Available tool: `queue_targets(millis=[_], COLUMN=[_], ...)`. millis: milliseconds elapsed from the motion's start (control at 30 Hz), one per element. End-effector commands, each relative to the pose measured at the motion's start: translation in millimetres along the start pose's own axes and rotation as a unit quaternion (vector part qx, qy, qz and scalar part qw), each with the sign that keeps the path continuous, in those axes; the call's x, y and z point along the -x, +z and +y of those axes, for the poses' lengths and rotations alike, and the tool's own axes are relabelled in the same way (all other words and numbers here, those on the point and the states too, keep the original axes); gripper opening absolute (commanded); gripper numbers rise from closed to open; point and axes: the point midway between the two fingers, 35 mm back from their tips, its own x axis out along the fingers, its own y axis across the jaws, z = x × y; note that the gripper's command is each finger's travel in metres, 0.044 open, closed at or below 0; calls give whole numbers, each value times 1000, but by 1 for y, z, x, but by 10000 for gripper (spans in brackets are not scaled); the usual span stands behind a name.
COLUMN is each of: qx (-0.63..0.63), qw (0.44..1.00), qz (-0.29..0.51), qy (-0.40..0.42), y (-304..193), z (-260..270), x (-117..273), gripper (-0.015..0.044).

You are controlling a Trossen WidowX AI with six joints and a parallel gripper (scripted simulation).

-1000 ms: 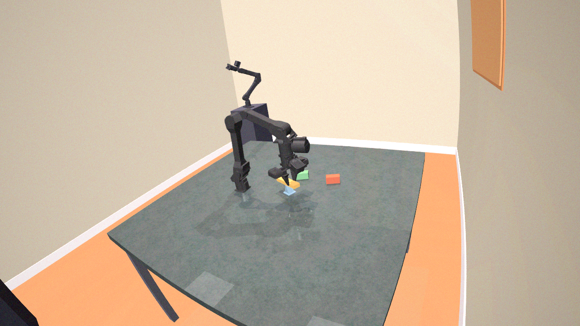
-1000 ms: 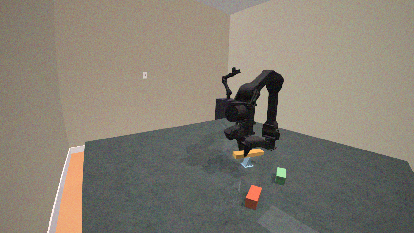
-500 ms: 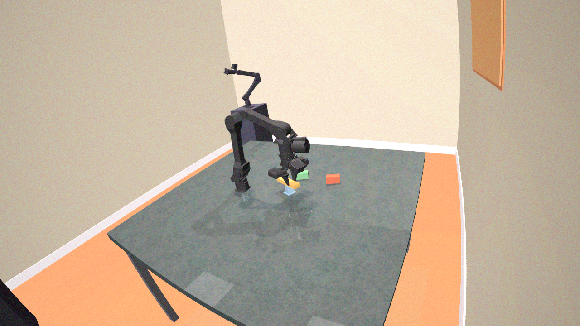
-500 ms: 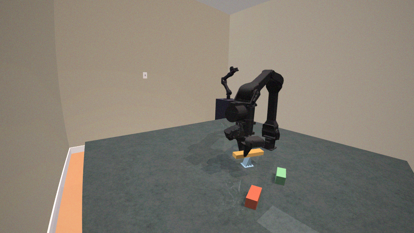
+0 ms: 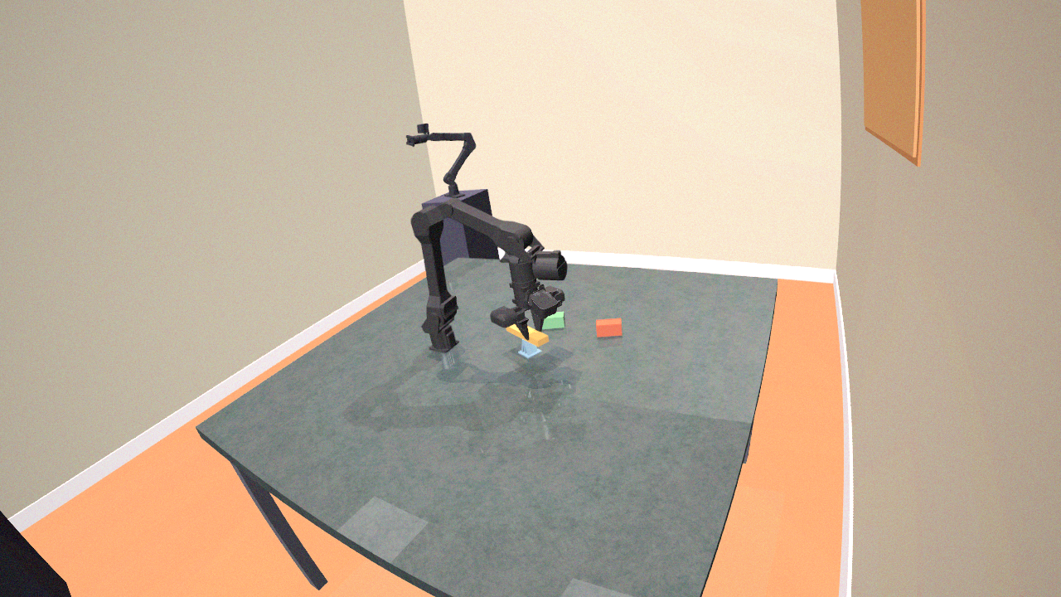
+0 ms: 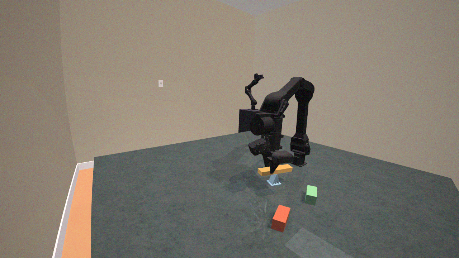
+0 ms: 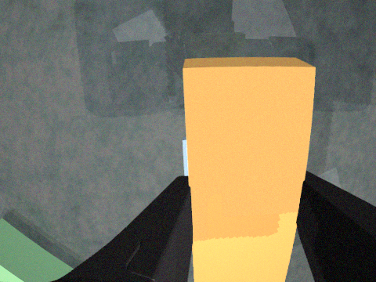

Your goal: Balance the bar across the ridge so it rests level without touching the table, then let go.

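Note:
The orange-yellow bar (image 5: pixel 538 338) (image 6: pixel 284 168) (image 7: pixel 248 137) looks about level above the table. My gripper (image 5: pixel 532 333) (image 6: pixel 270 169) (image 7: pixel 242 186) is shut on the bar near its middle, one finger on each long side. The light-blue ridge (image 5: pixel 529 350) (image 6: pixel 274 180) (image 7: pixel 185 157) stands on the table directly under the bar. The bar's underside is at or just above the ridge's top; I cannot tell whether they touch. In the wrist view the bar hides most of the ridge. Both bar ends are off the table.
A green block (image 5: pixel 554 320) (image 6: pixel 311 194) (image 7: pixel 31 251) lies close to the ridge. A red block (image 5: pixel 608 327) (image 6: pixel 281 218) lies farther out. A second small arm (image 5: pixel 463 157) (image 6: pixel 248 91) stands on a dark box (image 5: pixel 478 215) (image 6: pixel 245 120) beyond the table.

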Motion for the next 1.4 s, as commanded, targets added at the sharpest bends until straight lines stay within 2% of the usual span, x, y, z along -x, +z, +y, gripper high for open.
queue_targets(millis=[0, 767, 967, 1000, 1367], qx=[0, 0, 0, 0, 0], qw=[1000, 1000, 1000, 1000, 1000], qz=[0, 0, 0, 0, 0], qy=[0, 0, 0, 0, 0], y=[0, 0, 0, 0, 0], z=[0, 0, 0, 0, 0], x=[0, 0, 0, 0, 0], gripper=[0, 0, 157, 167, 167])
